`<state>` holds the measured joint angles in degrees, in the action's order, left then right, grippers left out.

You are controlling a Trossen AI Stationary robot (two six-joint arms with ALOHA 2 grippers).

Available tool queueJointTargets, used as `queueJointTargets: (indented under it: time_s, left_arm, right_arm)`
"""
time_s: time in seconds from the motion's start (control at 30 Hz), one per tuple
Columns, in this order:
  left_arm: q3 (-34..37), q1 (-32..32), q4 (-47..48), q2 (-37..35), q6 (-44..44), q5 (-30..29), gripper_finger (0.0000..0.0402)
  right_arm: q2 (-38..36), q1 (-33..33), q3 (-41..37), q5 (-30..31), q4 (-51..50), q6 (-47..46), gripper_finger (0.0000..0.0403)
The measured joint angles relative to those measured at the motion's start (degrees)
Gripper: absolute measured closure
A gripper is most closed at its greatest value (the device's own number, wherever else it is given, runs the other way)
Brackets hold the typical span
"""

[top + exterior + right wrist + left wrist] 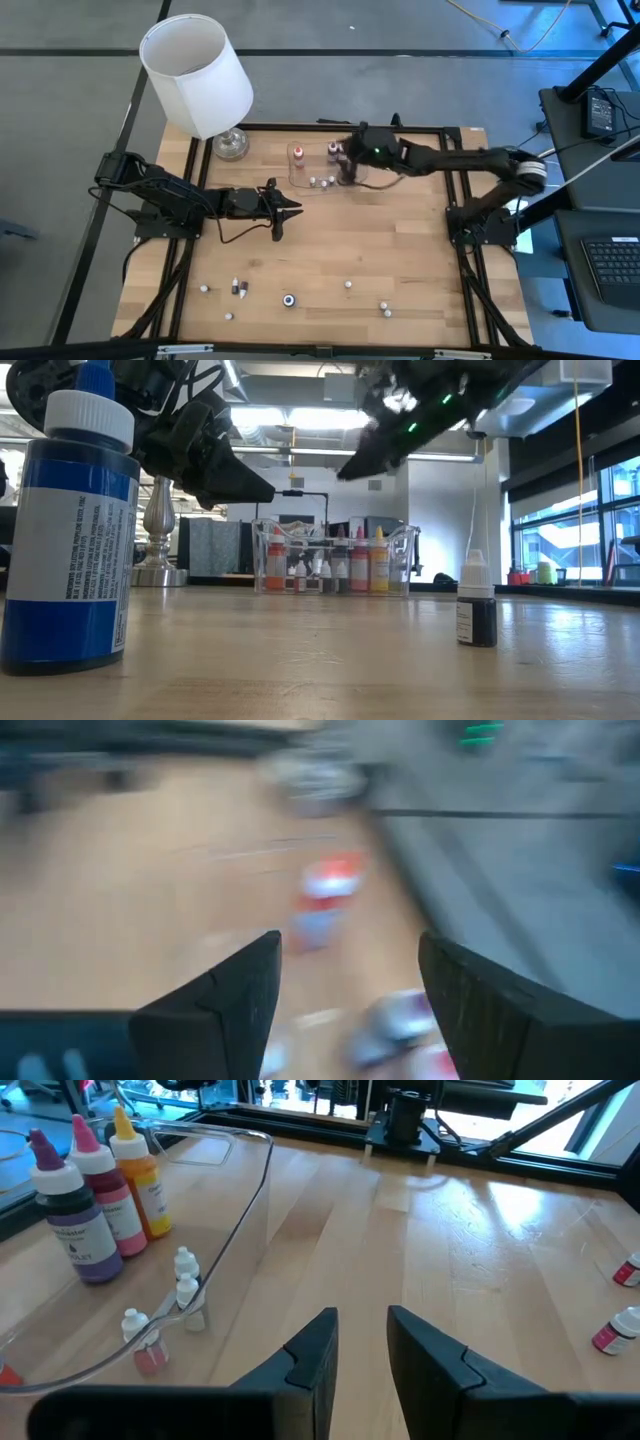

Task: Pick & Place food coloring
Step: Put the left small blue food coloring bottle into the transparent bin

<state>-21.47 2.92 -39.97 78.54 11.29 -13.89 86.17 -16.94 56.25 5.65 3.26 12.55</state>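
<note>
The food coloring bottles are split in two groups. Purple (68,1220), pink (103,1202) and orange (140,1178) ones stand in the clear tray (325,168) with tiny whitish ones (186,1270). Others stand scattered near the table's near edge, among them a blue one (66,530) and a dark one (477,605). My right gripper (347,172) hovers open over the tray's right part, empty in its wrist view (350,990). My left gripper (362,1342) is open by a narrow gap. It floats over bare wood left of the tray (288,212).
A white-shaded lamp (196,72) on a glass base (230,146) stands at the far left corner, next to the tray. Tiny bottles (348,284) (386,308) (239,288) dot the near strip. The wood between tray and near strip is bare.
</note>
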Motion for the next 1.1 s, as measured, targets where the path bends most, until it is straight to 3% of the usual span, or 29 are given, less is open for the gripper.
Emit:
queueJointTargets:
  time_s: [0.13,0.3,0.63,1.0,1.1]
  left_arm:
    - [0.0,-0.02,0.11,0.0,0.11,0.02,0.0318]
    - [0.0,-0.01,1.14,0.0,0.66,0.03,0.0319]
    - [0.0,-0.02,1.2,0.0,1.51,0.04,0.0318]
    - [0.0,-0.02,1.09,0.0,1.51,0.16,0.0316]
    - [0.0,-0.02,-0.26,0.0,1.49,2.98,0.0315]
  right_arm:
    - [-7.23,4.84,-3.12,-12.64,-8.42,0.01,0.0166]
    - [-15.92,12.34,-13.21,-20.33,-8.98,-0.14,0.0166]
    - [-23.36,24.75,-27.95,-21.42,0.2,-3.47,0.0166]
    - [-23.32,26.76,-34.97,-21.37,11.08,-3.49,0.0166]
    - [-23.32,26.76,-35.04,-21.37,11.17,-3.49,0.0166]
